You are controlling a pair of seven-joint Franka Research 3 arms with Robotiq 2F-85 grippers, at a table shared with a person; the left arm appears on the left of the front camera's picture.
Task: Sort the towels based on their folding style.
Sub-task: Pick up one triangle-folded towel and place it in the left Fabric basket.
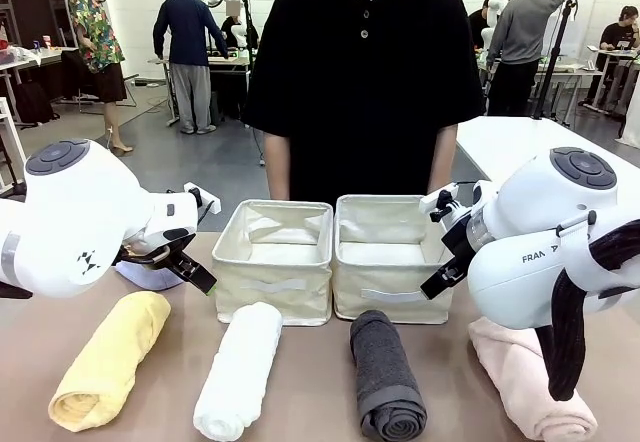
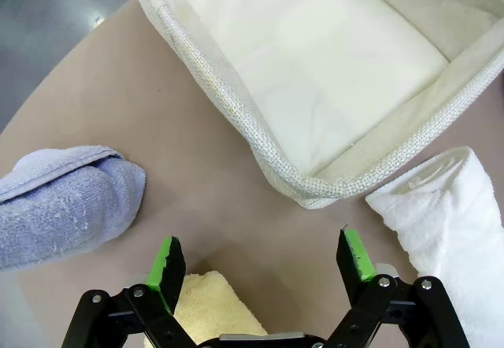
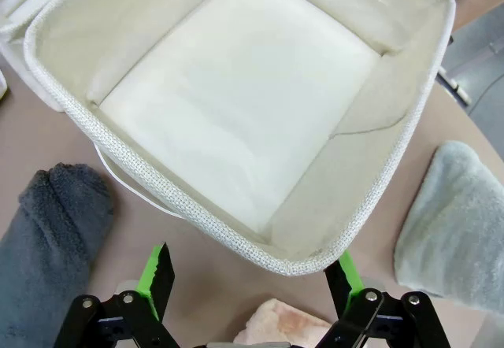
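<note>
Sorting has not begun. The left bin (image 1: 275, 284) and the right bin (image 1: 392, 287) stand side by side at the middle of the table (image 1: 315, 392), toward its far edge, and both are bare inside. Four rolled towels lie in a row along the near edge, from left to right: yellow towel (image 1: 112, 360), white towel (image 1: 240, 370), dark grey towel (image 1: 385, 377), pink towel (image 1: 525, 377). The light blue towel (image 2: 67, 202), folded flat, lies near the left edge just beyond the yellow towel's far end. The grey-green towel (image 3: 461, 222), also folded flat, lies near the right edge beside the right bin. A person (image 1: 365, 72) stands at the far edge.

The left gripper (image 2: 261, 255) hangs with jaws wide apart and nothing between them, above the far end of the yellow towel, with the left bin's corner ahead. The right gripper (image 3: 249, 273) is likewise spread and holds nothing, above the pink towel's far end at the right bin's near wall.

Assessment: the step in hand appears to be a first pick.

Recommended practice:
- Fix one bin for rolls and one for flat folds before lifting anything.
- Bring each gripper down across a roll's width near mid-length, not at its end, so the coil neither unwinds nor sags.
- Close the grip around the whole roll, not only its outer layer.
- Take the flat-folded towels at their thick part to keep the fold.

Risk: either gripper could snag a bin rim, since both rims lie close.
</note>
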